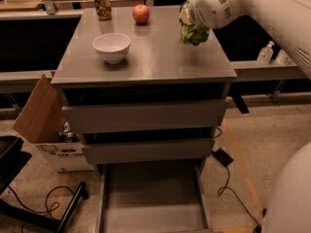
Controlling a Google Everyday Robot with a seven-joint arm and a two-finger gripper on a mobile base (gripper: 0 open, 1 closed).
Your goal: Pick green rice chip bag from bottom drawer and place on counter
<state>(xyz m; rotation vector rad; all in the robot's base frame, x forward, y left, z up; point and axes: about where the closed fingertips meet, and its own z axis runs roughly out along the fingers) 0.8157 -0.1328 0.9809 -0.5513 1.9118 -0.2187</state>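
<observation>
My gripper (190, 19) is over the right side of the counter (155, 57), mostly hidden behind the white wrist. It is opening around the green rice chip bag (195, 33), which hangs crumpled below the wrist. The bag's lower edge is at or just above the counter top; I cannot tell whether it touches. The bottom drawer (150, 198) is pulled out at the bottom of the view, and its grey floor is bare. The two upper drawers are closed.
A white bowl (112, 46) stands on the counter's left half. A red apple (141, 13) and a can (101, 4) are at its far edge. A cardboard box (41, 113) leans left of the cabinet. Cables and a black adaptor (223, 157) lie on the floor.
</observation>
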